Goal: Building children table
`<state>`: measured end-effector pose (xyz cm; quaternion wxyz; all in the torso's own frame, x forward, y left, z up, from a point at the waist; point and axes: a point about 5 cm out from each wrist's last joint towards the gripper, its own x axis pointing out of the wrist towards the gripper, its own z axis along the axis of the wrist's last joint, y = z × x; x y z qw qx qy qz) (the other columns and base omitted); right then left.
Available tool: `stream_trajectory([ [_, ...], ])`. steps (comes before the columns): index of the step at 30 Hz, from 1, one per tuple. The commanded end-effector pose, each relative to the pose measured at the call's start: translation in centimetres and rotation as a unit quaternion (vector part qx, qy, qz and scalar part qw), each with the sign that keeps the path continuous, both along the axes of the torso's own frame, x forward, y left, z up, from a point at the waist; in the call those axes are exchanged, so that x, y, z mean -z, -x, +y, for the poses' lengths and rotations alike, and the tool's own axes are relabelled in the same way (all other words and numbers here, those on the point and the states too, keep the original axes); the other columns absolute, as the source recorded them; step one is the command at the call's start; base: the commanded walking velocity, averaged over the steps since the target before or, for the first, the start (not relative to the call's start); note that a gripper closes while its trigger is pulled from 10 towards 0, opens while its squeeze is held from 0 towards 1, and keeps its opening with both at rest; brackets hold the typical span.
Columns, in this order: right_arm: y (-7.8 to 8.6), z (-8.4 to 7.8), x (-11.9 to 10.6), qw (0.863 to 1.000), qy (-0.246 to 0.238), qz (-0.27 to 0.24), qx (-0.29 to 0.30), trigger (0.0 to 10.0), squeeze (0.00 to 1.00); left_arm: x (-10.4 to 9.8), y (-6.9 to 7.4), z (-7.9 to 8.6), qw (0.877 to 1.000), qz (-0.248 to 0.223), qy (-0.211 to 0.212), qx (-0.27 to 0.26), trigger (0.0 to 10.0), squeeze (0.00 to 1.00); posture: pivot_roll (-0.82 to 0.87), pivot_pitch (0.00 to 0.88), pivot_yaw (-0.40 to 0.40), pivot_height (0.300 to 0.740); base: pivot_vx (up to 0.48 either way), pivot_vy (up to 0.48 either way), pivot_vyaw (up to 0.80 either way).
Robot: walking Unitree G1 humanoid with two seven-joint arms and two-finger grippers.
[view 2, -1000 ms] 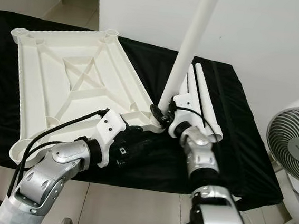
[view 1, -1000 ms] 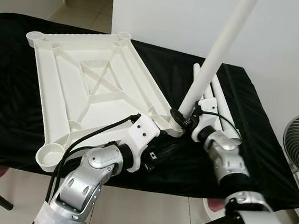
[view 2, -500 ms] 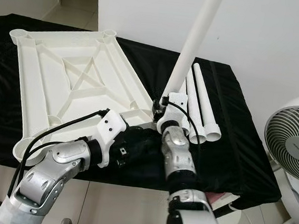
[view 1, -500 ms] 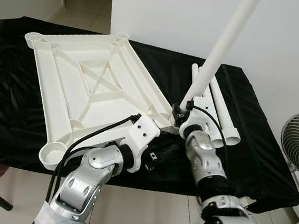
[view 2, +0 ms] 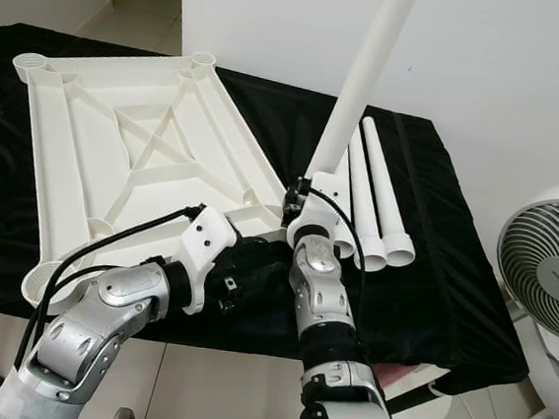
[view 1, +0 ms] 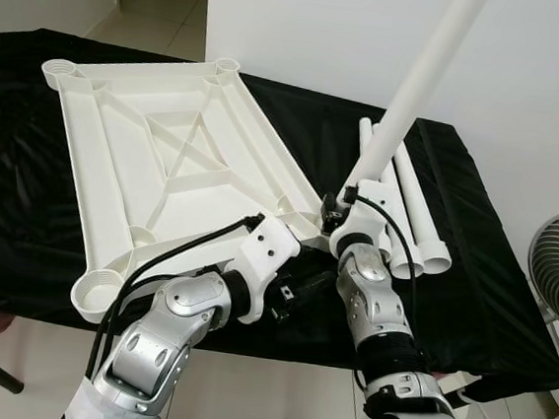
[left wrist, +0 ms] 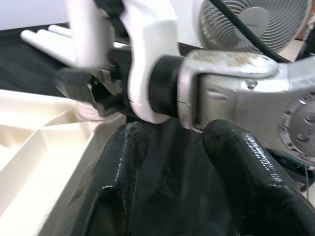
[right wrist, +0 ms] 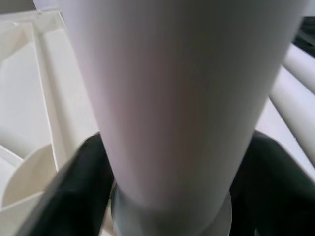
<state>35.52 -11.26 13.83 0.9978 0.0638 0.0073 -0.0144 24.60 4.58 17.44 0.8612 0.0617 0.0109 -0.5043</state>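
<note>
Right gripper [view 1: 333,215] clamped low on the upright table leg [view 1: 414,94], its foot at the tabletop's [view 1: 166,149] nearest corner socket; left gripper [left wrist: 172,162], fingers apart, just beside; leg looks light, stiff, smooth, so best held low near the socket.

Over the last second the right arm's silver forearm [view 1: 374,313] has swung in from the right and now stands nearly upright below the right gripper [view 1: 336,215]. That gripper, clamped on the long white plastic tube leg [view 1: 409,93], has crept slightly toward the near right corner socket of the upturned white plastic tabletop [view 1: 135,171].
</note>
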Motion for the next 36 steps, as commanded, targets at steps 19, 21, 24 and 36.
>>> stream_trajectory([
  [19, 3.6, -2.3, 0.4, 0.999, 0.014, -0.045, -0.010, 10.0, 0.00, 0.3, -1.0, 1.2, 0.998, -0.007, -0.022, -0.058, 10.0, 0.00, 0.16, 0.042, -0.116, 0.740, 0.000, 0.000, 0.00],
  [21, 4.2, -2.3, 0.4, 0.998, 0.016, -0.050, -0.018, 10.0, 0.00, 0.2, -1.2, 1.5, 0.998, -0.010, -0.024, -0.062, 10.0, 0.00, 0.15, 0.041, -0.114, 0.740, 0.000, 0.000, 0.00],
  [24, 5.6, -2.4, 0.2, 0.998, 0.017, -0.060, -0.032, 10.0, 0.00, 0.1, -1.7, 2.2, 0.997, -0.016, -0.030, -0.071, 10.0, 0.00, 0.14, 0.041, -0.111, 0.740, 0.000, 0.000, 0.00],
  [36, 6.7, -2.4, -0.7, 0.988, -0.021, -0.078, -0.132, 0.0, 0.00, -0.1, -3.0, 3.4, 0.993, -0.031, -0.052, -0.103, 10.0, 0.00, 0.14, 0.042, -0.102, 0.740, 0.000, 0.000, 0.00],
])
